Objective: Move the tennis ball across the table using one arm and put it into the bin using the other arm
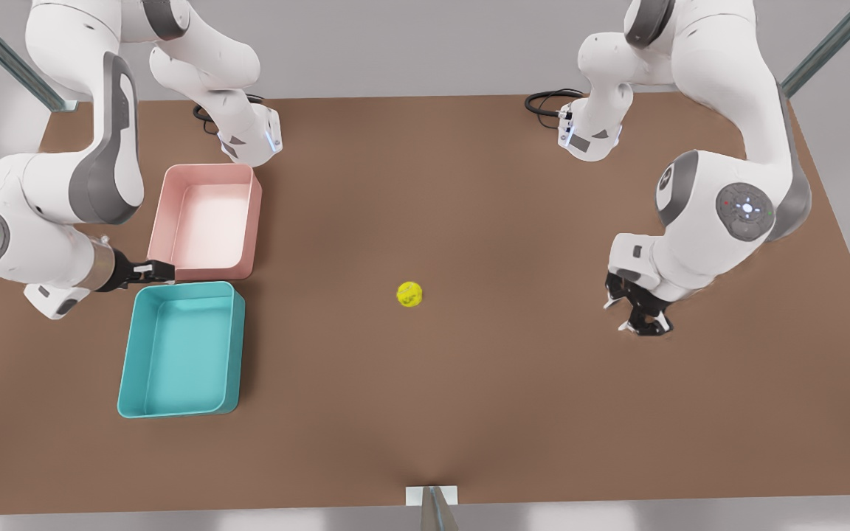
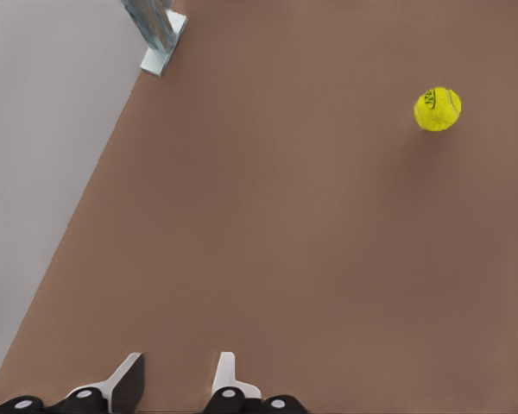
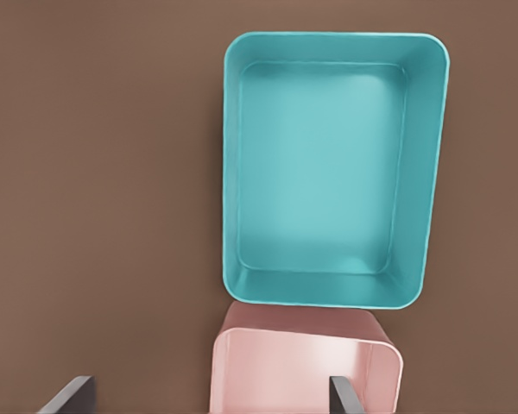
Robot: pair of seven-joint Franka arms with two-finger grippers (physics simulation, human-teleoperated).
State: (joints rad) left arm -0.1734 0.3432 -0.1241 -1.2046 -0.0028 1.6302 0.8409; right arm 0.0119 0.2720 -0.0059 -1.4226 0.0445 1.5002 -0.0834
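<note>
The table [image 1: 469,405] is the biggest thing before me, a wide brown top carrying everything else, and I place all the rest by the bin.

The bin [image 1: 181,350] is the teal tray with low walls and rounded corners, lying flat near the front view's left edge of the table, with nothing inside it. My right wrist view looks straight down into it [image 3: 328,168].

The pink tray [image 1: 207,221] is of similar shape and sits just beside the bin on its far side, the 2 short ends almost touching. It holds nothing.

My right gripper [image 1: 161,271] hovers above the gap where the bin and the pink tray meet, at the bin's far corner. Its 2 fingers are spread wide and hold nothing.

My left gripper [image 1: 639,310] is well apart from the bin, over bare table toward the front view's right. Its 2 fingers [image 2: 128,384] stand parted with nothing between them.

The tennis ball [image 1: 409,293] is the smallest thing: yellow-green, resting on the table between the bin and my left gripper, free of both grippers.
</note>
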